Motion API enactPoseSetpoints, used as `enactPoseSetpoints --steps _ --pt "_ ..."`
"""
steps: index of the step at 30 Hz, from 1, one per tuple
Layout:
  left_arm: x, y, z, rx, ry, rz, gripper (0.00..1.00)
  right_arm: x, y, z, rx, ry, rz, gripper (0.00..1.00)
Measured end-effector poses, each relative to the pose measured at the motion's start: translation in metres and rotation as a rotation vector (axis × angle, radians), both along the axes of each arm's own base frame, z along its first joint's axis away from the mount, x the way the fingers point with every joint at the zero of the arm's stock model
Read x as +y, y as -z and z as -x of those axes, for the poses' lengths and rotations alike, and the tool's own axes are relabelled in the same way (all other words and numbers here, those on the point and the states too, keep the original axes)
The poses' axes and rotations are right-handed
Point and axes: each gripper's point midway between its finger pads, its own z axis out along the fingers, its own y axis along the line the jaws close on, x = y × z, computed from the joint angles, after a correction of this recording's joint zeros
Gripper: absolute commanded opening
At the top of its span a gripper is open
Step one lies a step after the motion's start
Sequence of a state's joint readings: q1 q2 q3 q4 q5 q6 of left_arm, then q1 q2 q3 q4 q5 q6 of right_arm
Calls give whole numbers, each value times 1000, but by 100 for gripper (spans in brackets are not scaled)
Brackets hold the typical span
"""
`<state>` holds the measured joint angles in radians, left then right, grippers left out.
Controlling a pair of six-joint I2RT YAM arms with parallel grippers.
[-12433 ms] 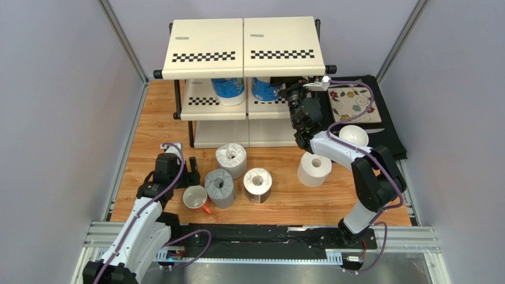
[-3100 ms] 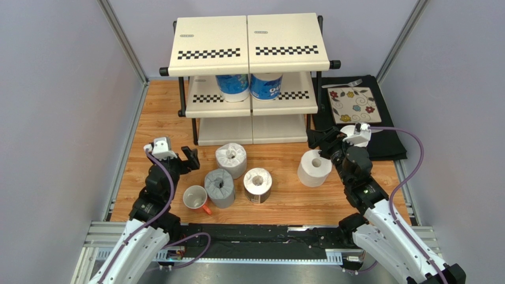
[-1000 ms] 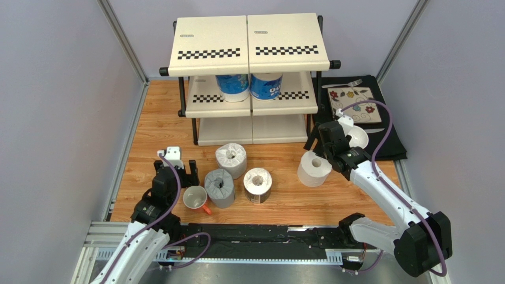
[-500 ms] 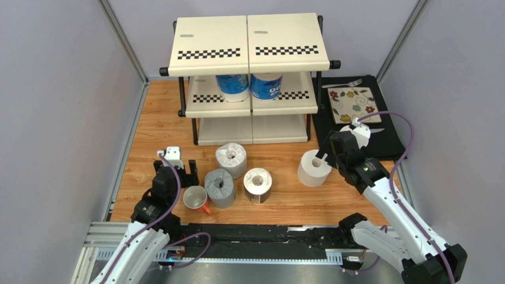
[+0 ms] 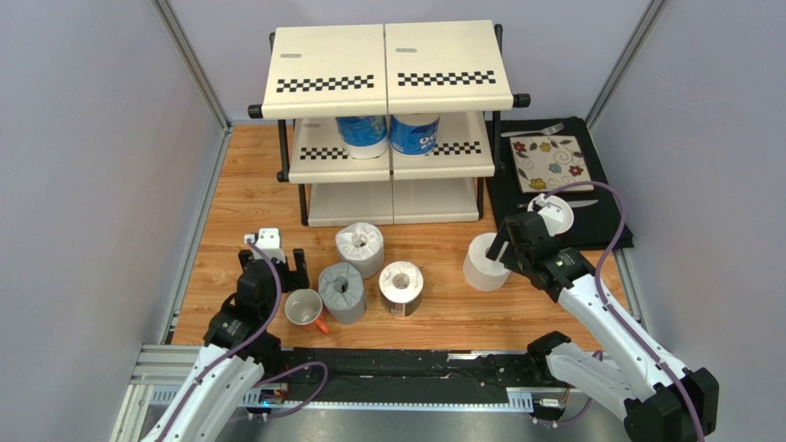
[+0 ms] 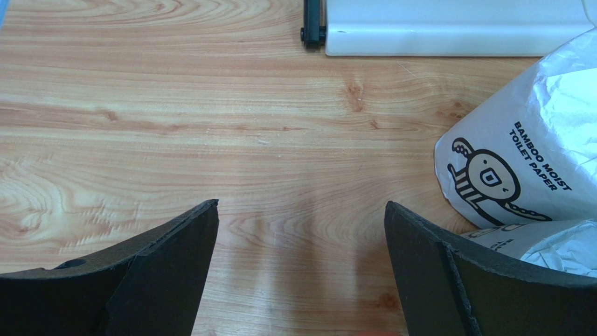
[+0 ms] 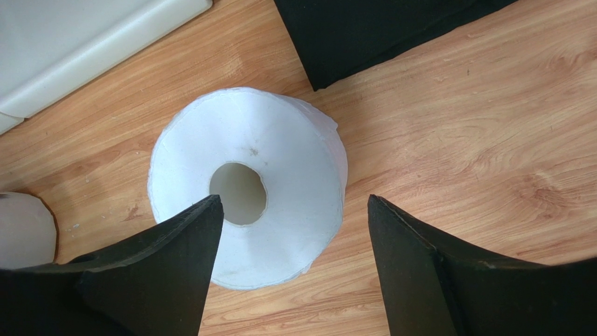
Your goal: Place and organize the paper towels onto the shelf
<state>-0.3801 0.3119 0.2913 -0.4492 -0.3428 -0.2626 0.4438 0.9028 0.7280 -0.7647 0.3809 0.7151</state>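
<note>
While the shelf (image 5: 387, 69) hides much of two blue-printed rolls (image 5: 362, 138) under its top tier, we see the right gripper (image 7: 293, 201) spread wide over a white roll (image 7: 280, 154) on the wooden table (image 5: 249, 198); the left gripper (image 6: 300, 206) gapes, empty, between grey walls (image 5: 92, 184).

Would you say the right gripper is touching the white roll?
Cannot tell. In the right wrist view, one finger of the open right gripper overlaps the white roll; neither contact nor gap shows.
</note>
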Motion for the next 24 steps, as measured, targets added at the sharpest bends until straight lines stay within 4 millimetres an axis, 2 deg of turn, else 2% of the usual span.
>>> enactPoseSetpoints --steps 8,11,15,21,24 --pt "1 1 0 3 -5 -4 96 2 19 3 48 -9 4 72" --pt "1 1 0 3 -6 -5 96 3 24 3 58 -8 3 64" --pt "1 1 0 3 -6 -5 96 5 25 0 46 -7 -6 58" --pt "2 1 0 3 -7 -5 96 5 26 -2 40 -4 -6 58" --pt "2 1 0 3 -7 -5 96 6 27 -4 40 -2 -2 64"
